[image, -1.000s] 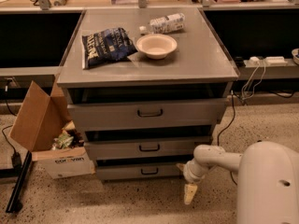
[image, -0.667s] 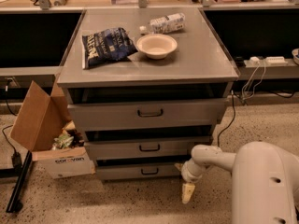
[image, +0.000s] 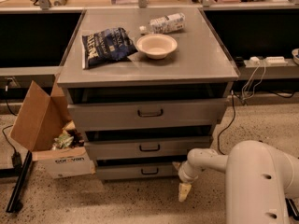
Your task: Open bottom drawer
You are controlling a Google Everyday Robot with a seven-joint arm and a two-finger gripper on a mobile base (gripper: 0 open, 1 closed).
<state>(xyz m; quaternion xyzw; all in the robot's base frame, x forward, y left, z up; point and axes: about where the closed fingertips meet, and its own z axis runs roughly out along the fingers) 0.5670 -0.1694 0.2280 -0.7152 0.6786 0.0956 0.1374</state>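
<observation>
Bottom drawer (image: 121,171): lowest and slimmest of three flat grey metal fronts, at floor level, with a small dark bar handle (image: 149,171) at its centre.
Room: open speckled floor (image: 117,202) in front; cardboard box (image: 56,148) just beside its left end.
End effector (image: 185,191): pale, pointing down near the drawer's right end, apart from the handle; it is fully parted.
Counter (image: 201,59): smooth grey top carrying a round bowl (image: 156,45).

Floor (image: 140,206): light, speckled w/ dark flecks; lighting warm, yellowish throughout. Grey metal cabinet (image: 205,55) stands centre frame, backed against a long counter (image: 93,1) w/ dark recesses below on L and R. Open cardboard box (image: 42,125) sits on floor just L of cabinet; power strip (image: 268,59) on ledge at R, cables (image: 232,111) hanging nearby.
</observation>
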